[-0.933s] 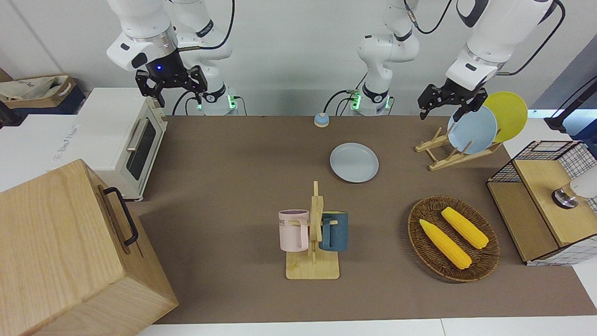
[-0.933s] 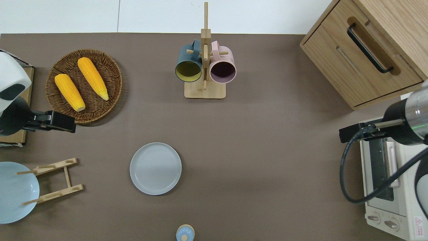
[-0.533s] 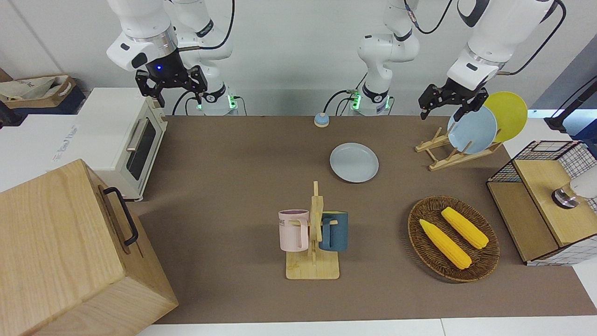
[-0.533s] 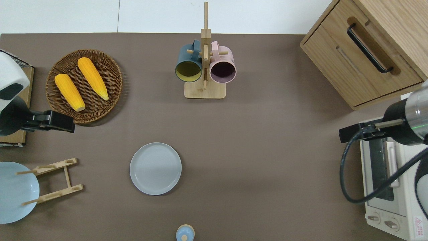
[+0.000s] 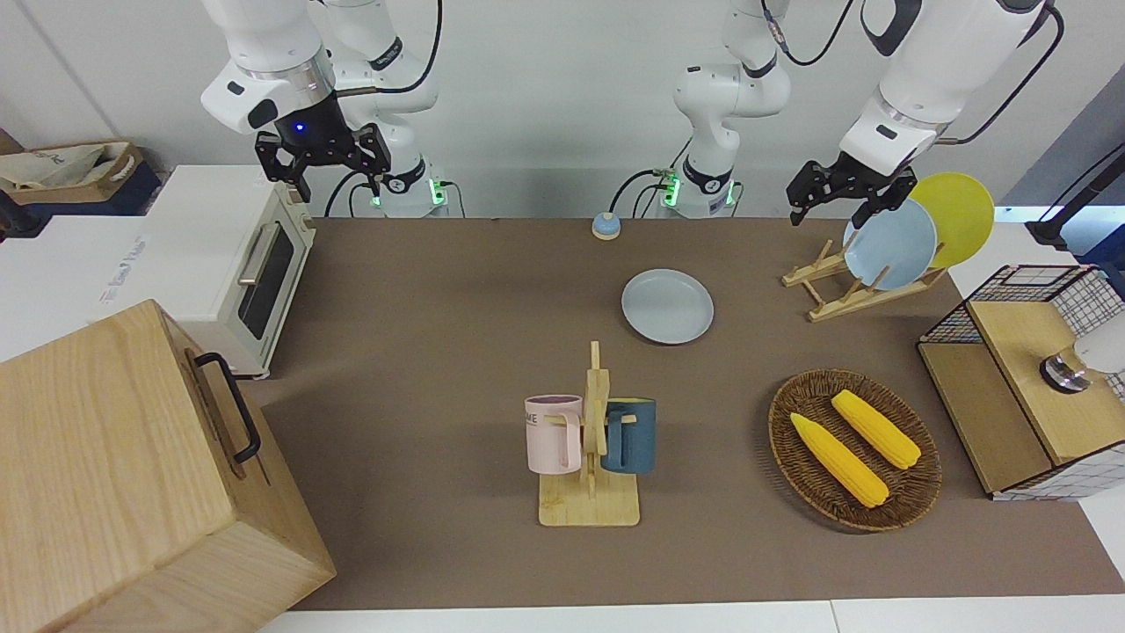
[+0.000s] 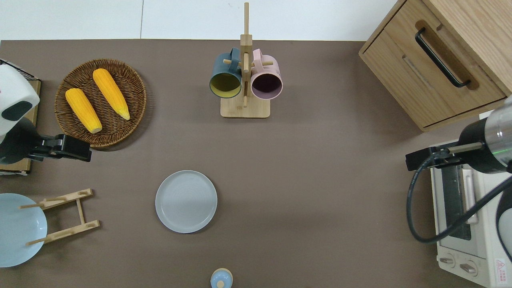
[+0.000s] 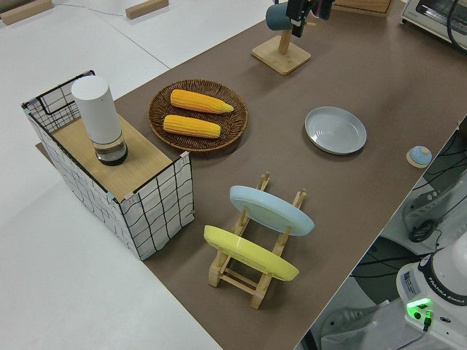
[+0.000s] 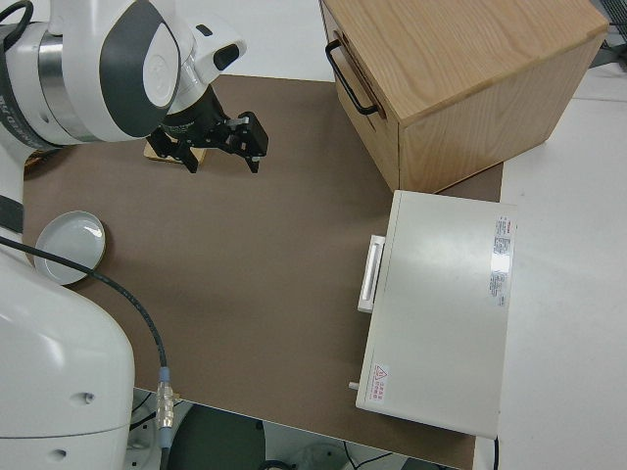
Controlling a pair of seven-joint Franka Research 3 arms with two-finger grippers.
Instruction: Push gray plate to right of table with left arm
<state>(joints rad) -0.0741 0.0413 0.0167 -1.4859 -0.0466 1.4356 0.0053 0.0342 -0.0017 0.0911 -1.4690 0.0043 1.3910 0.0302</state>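
Note:
The gray plate (image 5: 667, 306) lies flat on the brown table (image 6: 320, 180), nearer to the robots than the mug rack; it also shows in the overhead view (image 6: 186, 201) and the left side view (image 7: 336, 130). My left gripper (image 5: 833, 204) is open and empty, up in the air. In the overhead view the left gripper (image 6: 82, 149) is over the table between the wicker basket and the plate rack, apart from the gray plate and toward the left arm's end from it. My right gripper (image 5: 323, 167) is open and parked.
A mug rack (image 6: 245, 80) holds two mugs. A wicker basket (image 6: 132, 80) holds two corn cobs. A wooden plate rack (image 5: 835, 290) holds a sky-blue plate (image 5: 889, 244) and a yellow plate (image 5: 962, 211). A wooden cabinet (image 6: 440, 60), a toaster oven (image 6: 468, 224) and a small blue bell (image 6: 221, 278) also stand here.
My left gripper has hardly moved. The plate and the right arm have not moved.

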